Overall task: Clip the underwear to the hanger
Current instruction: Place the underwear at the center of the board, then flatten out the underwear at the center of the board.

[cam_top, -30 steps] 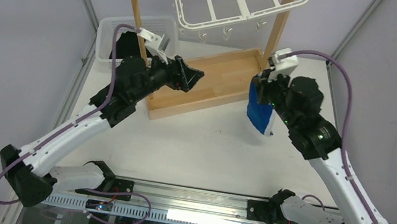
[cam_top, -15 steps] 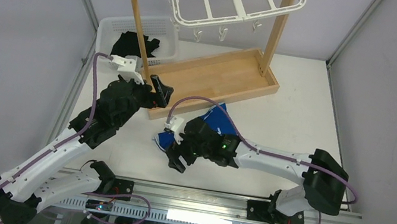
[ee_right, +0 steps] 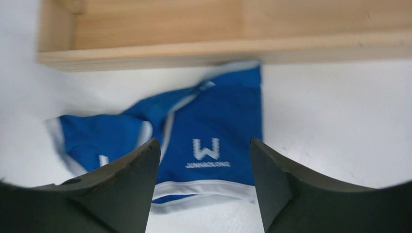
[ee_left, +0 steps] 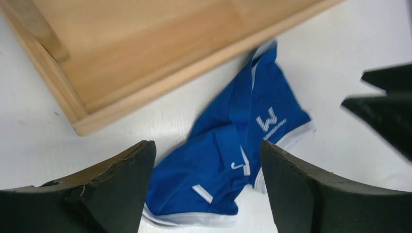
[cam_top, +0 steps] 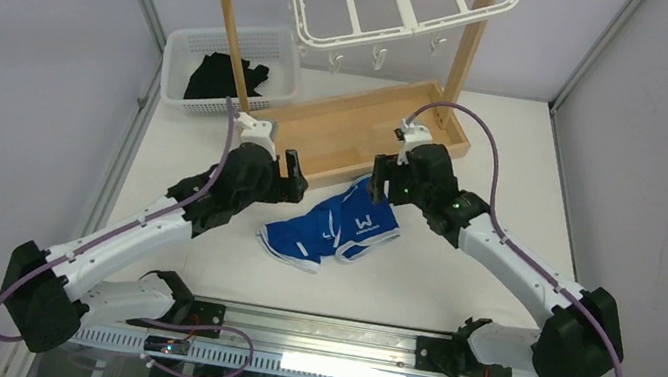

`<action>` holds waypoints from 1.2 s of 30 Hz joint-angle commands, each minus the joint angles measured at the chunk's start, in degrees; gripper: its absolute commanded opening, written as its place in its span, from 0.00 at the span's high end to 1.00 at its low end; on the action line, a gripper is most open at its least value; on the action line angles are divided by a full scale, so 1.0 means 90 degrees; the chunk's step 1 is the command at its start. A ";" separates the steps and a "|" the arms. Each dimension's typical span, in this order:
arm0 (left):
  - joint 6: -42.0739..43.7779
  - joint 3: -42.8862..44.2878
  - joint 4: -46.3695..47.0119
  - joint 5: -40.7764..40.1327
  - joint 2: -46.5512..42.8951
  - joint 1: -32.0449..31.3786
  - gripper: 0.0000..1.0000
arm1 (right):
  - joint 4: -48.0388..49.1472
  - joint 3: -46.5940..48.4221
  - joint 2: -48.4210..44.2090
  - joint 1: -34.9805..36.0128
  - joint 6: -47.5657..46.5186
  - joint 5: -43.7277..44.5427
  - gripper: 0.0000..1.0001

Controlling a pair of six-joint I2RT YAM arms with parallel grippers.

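I had both claws open and holding nothing: the left claw (cam_top: 295,179) and the right claw (cam_top: 380,181) hung either side of centre frame. The underwear (cam_top: 335,231) lay on the table (cam_top: 514,177) just below and between them. Its long axis ran from lower left to upper right, with the upper end close to the wooden rack's base (cam_top: 349,130). I judged the right claw nearer, almost over the lettered end. I counted one pair of underwear and one hanger (cam_top: 399,19) at top of frame, with at least three clips showing. At upper left sat one basket (cam_top: 179,53) with one black garment (cam_top: 221,78) in it.
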 commanded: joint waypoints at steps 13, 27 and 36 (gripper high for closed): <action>0.0082 0.0257 0.0803 -0.0267 0.2480 -0.2014 0.21 | 0.0108 -0.1052 0.1189 -0.1008 0.1235 -0.0575 0.29; -0.0400 0.0855 0.0214 -0.1824 0.3810 -0.2471 0.32 | 0.0312 -0.1396 0.1272 -0.1070 0.1347 -0.0712 0.32; 0.1047 0.0589 0.0822 -0.0714 0.2382 -0.1923 0.16 | 0.0403 -0.1480 0.1173 -0.1072 0.1322 -0.0838 0.32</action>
